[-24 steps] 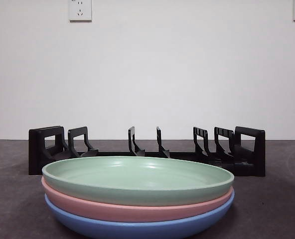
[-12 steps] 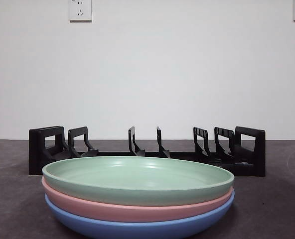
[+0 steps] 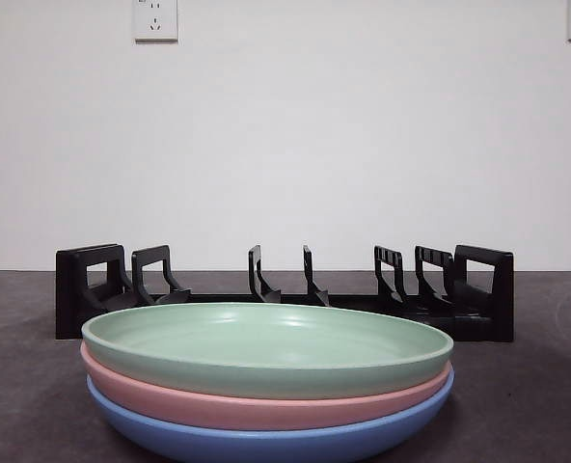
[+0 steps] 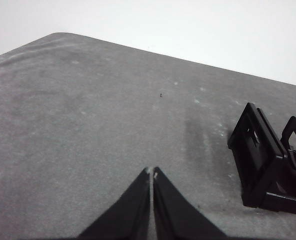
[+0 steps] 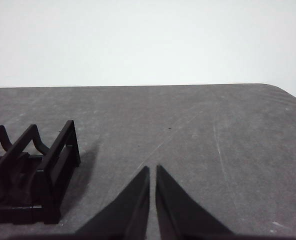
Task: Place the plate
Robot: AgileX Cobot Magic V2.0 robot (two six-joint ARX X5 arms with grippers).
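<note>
Front view: three plates stacked near the camera, green plate [image 3: 266,345] on top, pink plate [image 3: 257,405] under it, blue plate [image 3: 266,442] at the bottom, all resting on the dark grey table [image 3: 25,386].
Writing: no brand or label that I can read on the plates or the rack; two white wall sockets [image 3: 155,19] sit high on the wall, their markings too small to make out.
Change: the stack and the rack match the pictures from a second and half a second ago, and neither of my arms shows in this view then or now.
Rack: black plate rack [image 3: 285,289] stands just behind the stack, its slots holding no plate.
My left gripper [image 4: 151,173]: jaws pressed together to a thin seam, holding nothing, over bare table, with one end of the rack [image 4: 270,160] near it.
My right gripper [image 5: 152,170]: jaws nearly together with a thin gap, holding nothing, over bare table, the rack's other end [image 5: 33,172] near it.
In the way: nothing stands between the stack and the rack.
</note>
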